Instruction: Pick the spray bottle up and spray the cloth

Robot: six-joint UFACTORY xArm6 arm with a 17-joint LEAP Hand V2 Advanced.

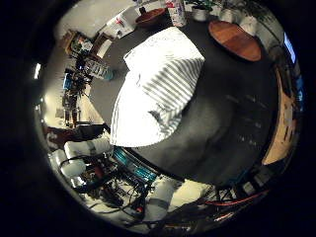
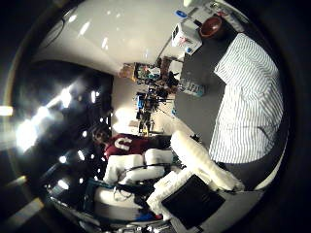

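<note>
A white cloth with thin grey stripes (image 1: 158, 94) lies rumpled on the dark table (image 1: 232, 123), one end hanging over the table's edge. At the table's far side stands a white bottle with red print (image 1: 177, 12), beside a brown bowl (image 1: 150, 17); its top is cut off from view. My hand (image 2: 192, 199) shows only as white and black body parts with the white arm behind it. It hangs well above the table, off the cloth's overhanging end, touching nothing. The bottle is far from the palm.
An oval wooden board (image 1: 234, 39) lies on the table beyond the cloth, and a white plant pot (image 1: 200, 12) stands near the bottle. A clear plastic bottle (image 2: 192, 88) sits at the table's edge. A white box (image 2: 187, 36) and cluttered shelves (image 1: 74, 94) stand past the table.
</note>
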